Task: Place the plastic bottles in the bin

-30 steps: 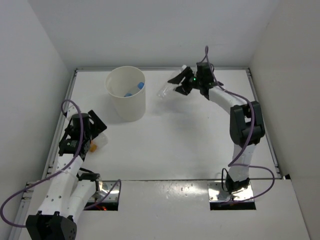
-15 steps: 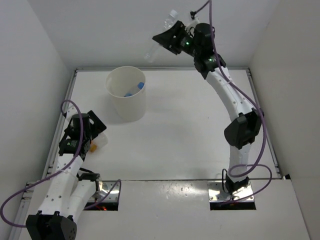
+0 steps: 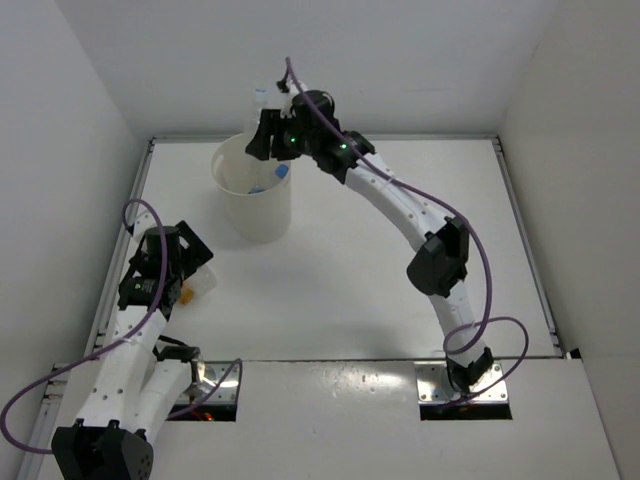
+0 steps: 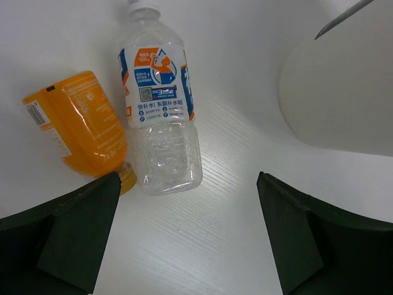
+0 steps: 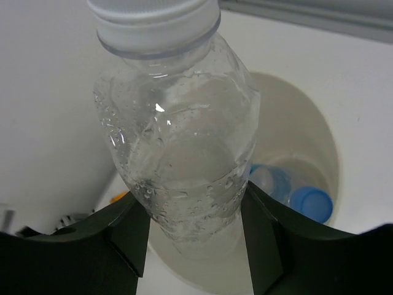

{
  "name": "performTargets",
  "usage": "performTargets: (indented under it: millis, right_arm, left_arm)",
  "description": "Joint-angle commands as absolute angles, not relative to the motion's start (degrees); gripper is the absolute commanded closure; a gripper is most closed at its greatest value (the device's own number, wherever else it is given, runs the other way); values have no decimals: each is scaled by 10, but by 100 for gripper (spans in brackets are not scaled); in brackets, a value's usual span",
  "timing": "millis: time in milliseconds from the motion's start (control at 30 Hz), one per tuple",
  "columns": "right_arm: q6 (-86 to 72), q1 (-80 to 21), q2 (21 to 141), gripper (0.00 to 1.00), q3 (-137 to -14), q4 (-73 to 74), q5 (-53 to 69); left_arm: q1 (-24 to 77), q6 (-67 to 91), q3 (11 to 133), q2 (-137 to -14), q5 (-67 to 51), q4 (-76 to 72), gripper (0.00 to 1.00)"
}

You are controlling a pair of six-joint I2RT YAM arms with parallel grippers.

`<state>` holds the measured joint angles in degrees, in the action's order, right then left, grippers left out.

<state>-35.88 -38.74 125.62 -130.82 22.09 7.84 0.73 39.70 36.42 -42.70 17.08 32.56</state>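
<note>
My right gripper [image 3: 266,138] hangs over the white bin [image 3: 255,215], shut on a plain clear bottle [image 5: 178,141] with a white cap [image 3: 262,97]. The bottle points cap-up above the bin's opening [image 5: 319,135]. A blue-capped bottle [image 5: 298,195] lies inside the bin [image 3: 276,174]. Near the left wall my left gripper [image 4: 190,236] stands open just short of two lying bottles. One is orange [image 4: 77,126] and one is clear with a white-blue-red label [image 4: 156,104]. Nothing is between its fingers.
The bin's side [image 4: 344,92] rises close on the right in the left wrist view. The left wall [image 3: 70,200] runs right beside the left arm and the two lying bottles [image 3: 203,281].
The right arm lifted the clear bottle from the back right of the table and swung it left, over the bin. The left arm has not moved.
</note>
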Motion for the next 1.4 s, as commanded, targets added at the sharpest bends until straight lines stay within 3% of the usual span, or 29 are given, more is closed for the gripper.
performTargets:
  millis: [0, 133, 300, 533, 800, 1367]
  right_arm:
    - [-314, -406, 1255, 95, -1331, 229, 33]
    - [-314, -420, 1268, 79, -1337, 229, 26]
    - [-319, -432, 1268, 0, -1348, 229, 14]
    - [-325, -427, 1228, 0, -1394, 217, -46]
    - [-325, -411, 1179, 0, -1342, 209, -59]
    - [-354, -406, 1132, 0, -1280, 209, 4]
  left_arm:
    - [12, 396, 379, -425, 174, 312, 0]
    - [12, 396, 379, -425, 174, 312, 0]
    - [12, 396, 379, -425, 174, 312, 0]
    - [12, 396, 379, -425, 179, 312, 0]
    - [12, 419, 379, -431, 198, 325, 0]
    - [-45, 504, 395, -595, 173, 313, 0]
